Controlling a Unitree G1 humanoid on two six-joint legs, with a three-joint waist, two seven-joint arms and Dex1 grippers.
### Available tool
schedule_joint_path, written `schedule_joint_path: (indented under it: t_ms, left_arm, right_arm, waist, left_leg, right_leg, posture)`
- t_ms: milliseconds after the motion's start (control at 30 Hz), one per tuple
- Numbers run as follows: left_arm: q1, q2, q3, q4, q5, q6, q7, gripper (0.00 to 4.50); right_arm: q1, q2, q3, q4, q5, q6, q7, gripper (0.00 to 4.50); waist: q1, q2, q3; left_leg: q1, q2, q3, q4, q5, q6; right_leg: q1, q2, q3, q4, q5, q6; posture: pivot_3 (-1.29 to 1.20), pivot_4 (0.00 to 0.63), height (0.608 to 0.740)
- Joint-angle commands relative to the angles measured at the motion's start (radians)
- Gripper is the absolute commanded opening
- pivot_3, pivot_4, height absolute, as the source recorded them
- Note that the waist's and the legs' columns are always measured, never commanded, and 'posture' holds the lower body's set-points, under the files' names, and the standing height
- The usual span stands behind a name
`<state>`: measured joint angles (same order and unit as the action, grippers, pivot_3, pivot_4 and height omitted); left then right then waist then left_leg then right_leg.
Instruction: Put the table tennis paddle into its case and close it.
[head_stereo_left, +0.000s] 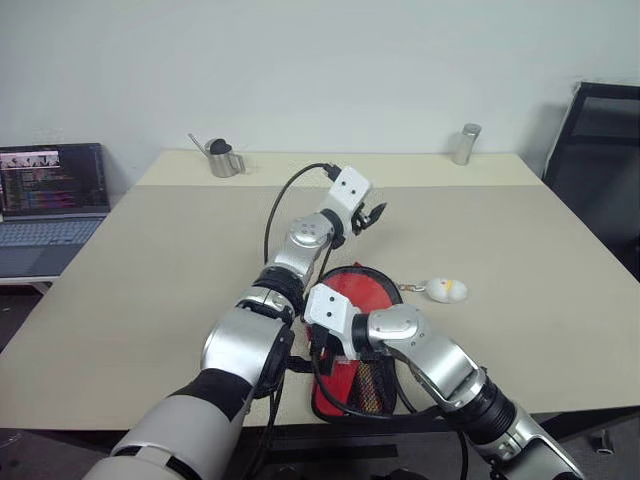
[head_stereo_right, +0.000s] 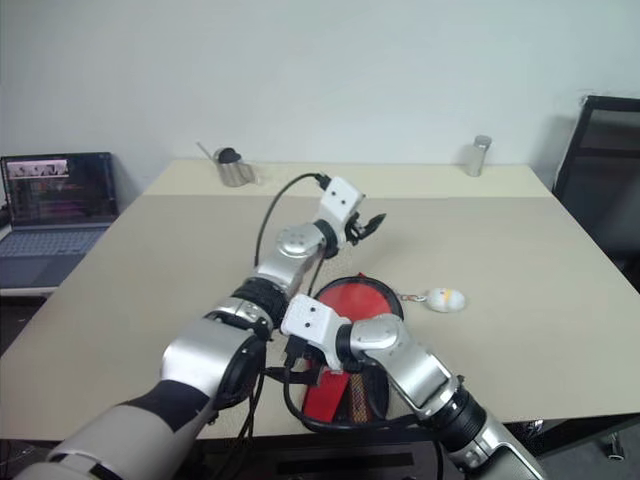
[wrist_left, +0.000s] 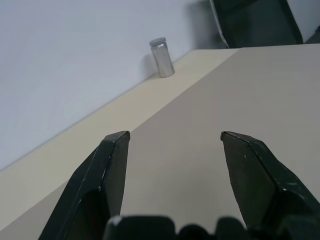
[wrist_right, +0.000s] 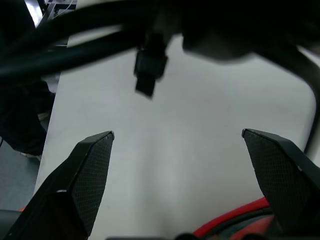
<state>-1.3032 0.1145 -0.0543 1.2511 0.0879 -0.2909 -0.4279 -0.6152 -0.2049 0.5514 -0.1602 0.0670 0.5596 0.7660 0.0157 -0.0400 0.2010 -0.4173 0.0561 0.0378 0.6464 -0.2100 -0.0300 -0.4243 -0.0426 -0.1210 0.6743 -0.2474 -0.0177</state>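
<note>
At six o'clock on the surface (head_stereo_left: 150, 260), near its front edge, you have the case (head_stereo_left: 352, 345) lying with its round red part showing, largely hidden under your arms, so you cannot tell whether that red is the table tennis paddle already inside or the case's own panel, nor whether the zip is done. Your left end effector (head_stereo_left: 375, 214) hovers toward twelve o'clock of it, jaws apart and empty, and your right end effector (wrist_right: 175, 165) hangs wide open just over the case, holding nothing, so closing looks unfinished.

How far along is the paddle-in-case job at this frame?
The case lies near the table edge, its round red part showing; whether the paddle is inside or the case zipped cannot be told. Nothing is in hand: left hand and right hand are open, empty. Closing may remain.
</note>
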Motion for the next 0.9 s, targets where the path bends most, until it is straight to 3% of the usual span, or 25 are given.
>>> schedule_joint_path:
  t_ms: [33,333,533,733,900]
  left_arm:
    - [-0.021,0.049,0.012,-0.027,0.003,-0.021,-0.021,3.17]
    - [0.040,0.242,0.051,-0.067,-0.034,-0.025,-0.156,3.17]
    - [0.123,0.302,0.077,-0.141,-0.073,-0.010,-0.298,3.17]
    - [0.318,0.329,0.076,-0.458,-0.254,0.206,-0.683,3.17]
    - [0.439,0.368,0.048,-0.720,-0.316,0.385,-0.802,3.17]
  right_arm:
    - [0.015,-0.042,-0.045,-0.061,0.015,-0.002,0.020,4.50]
    - [0.081,-0.198,-0.138,-0.264,0.111,0.135,0.074,4.50]
    - [0.100,-0.259,-0.207,-0.344,0.181,0.203,0.088,4.50]
    - [0.105,-0.369,-0.312,-0.383,0.260,0.238,0.128,4.50]
    - [0.103,-0.494,-0.373,-0.360,0.267,0.208,0.171,4.50]
  waist:
    - [-0.002,0.000,0.000]
    - [-0.018,0.000,0.000]
    - [-0.016,0.000,0.000]
    - [-0.016,0.000,0.000]
    - [-0.015,0.000,0.000]
  left_leg:
    - [0.000,0.000,0.000,0.000,0.000,0.000]
    - [0.002,0.006,-0.002,-0.001,0.000,0.000]
    - [0.001,0.005,-0.002,-0.001,0.000,0.000]
    - [0.001,0.005,-0.002,-0.001,0.000,0.000]
    - [0.002,0.005,-0.003,0.000,0.000,0.000]
  right_leg:
    - [0.000,0.000,0.000,0.000,0.000,0.000]
    - [-0.001,0.006,0.000,0.003,0.000,-0.001]
    - [0.000,0.005,0.000,0.003,-0.001,-0.001]
    - [0.000,0.004,0.001,0.003,0.000,-0.001]
    - [0.000,0.005,0.001,0.004,-0.001,-0.001]
  posture:
    - [0.00,0.150,0.740]
    - [0.00,0.150,0.740]
    - [0.00,0.150,0.740]
    - [0.00,0.150,0.740]
    - [0.00,0.150,0.740]
